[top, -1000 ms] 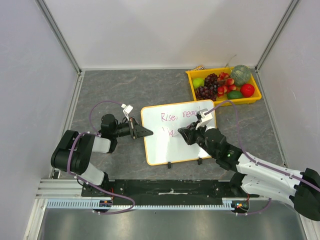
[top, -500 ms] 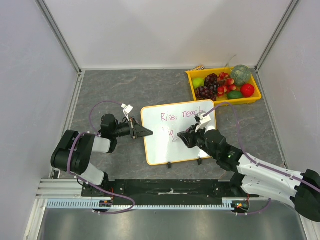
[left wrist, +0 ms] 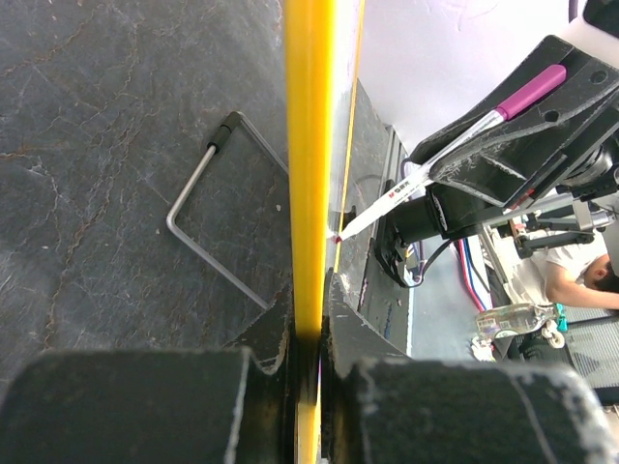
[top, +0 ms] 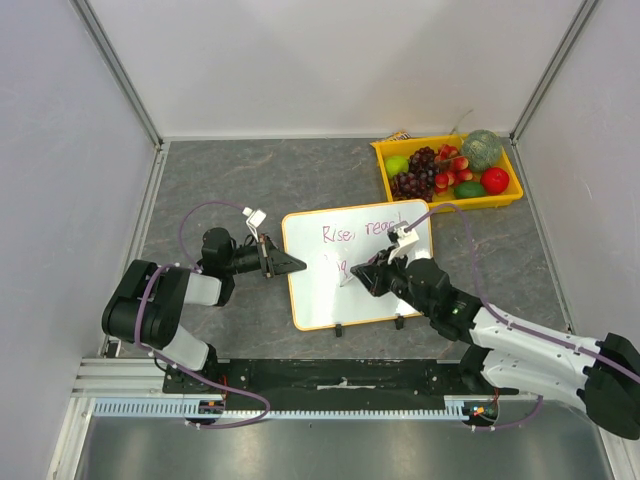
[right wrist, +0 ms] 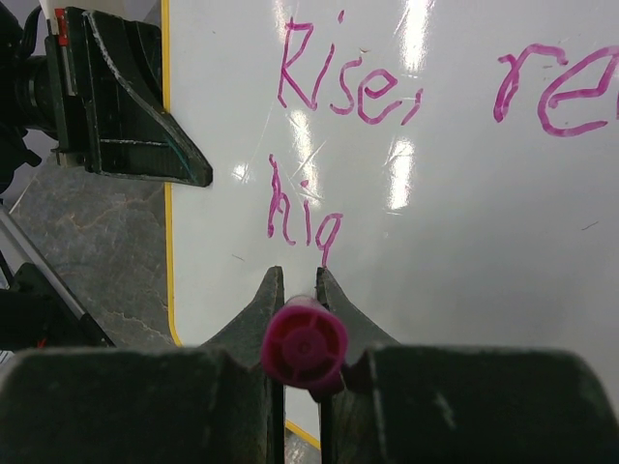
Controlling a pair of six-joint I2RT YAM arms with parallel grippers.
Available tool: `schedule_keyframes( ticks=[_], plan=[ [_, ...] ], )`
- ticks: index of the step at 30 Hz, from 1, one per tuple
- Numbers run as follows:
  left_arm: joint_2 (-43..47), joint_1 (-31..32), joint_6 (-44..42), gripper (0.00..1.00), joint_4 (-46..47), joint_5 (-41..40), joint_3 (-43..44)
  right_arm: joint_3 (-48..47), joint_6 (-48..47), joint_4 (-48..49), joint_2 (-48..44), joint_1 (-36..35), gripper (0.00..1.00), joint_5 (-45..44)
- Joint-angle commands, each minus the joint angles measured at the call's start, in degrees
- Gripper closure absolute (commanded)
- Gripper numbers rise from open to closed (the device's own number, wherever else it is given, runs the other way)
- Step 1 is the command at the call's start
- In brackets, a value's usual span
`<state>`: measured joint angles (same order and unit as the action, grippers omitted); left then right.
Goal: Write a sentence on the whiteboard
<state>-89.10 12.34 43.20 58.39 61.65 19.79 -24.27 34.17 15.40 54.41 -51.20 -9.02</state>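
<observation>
Right wrist view: sentence (right wrist: 372, 101) cut off at right edge after "re"; second line reads only "hig", last stroke meeting right hand (right wrist: 296, 275); marker (right wrist: 305, 345) tip hidden behind own butt end. Top view: lower line just left of same hand, partly washed out by glare. Left wrist view: whiteboard (left wrist: 309, 145) seen edge-on, writing face unreadable; bystander (left wrist: 571, 280) at right edge cropped, blurred.

Black-jointed arms (top: 150, 305), white link shells (top: 540, 350), purple cables (top: 212, 204), apparently scuffed tool fingers (left wrist: 126, 406)
</observation>
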Motion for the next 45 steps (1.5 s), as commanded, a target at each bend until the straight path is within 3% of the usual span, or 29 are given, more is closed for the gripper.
schedule_keyframes(
  ticks=[1,9,18,45],
  plan=[
    [-1.4,1.4,-6.2,0.98,-4.2,-1.4,-0.4,-2.7,-0.4,-1.3,-3.3,0.7,1.00,-1.8],
    [-1.3,1.4,-6.1,0.98,-4.1,-1.3,-0.4,-6.8,-2.8,-2.8,-4.1,4.3,1.00,-1.3],
    [-1.3,1.4,-6.3,0.98,-4.2,-1.3,-0.4,-8.0,-3.0,0.3,-1.4,12.0,1.00,5.0],
    [-1.6,1.3,-6.2,0.98,-4.2,-1.1,-0.2,-5.9,-2.4,3.2,0.9,12.2,1.00,3.6]
  ],
)
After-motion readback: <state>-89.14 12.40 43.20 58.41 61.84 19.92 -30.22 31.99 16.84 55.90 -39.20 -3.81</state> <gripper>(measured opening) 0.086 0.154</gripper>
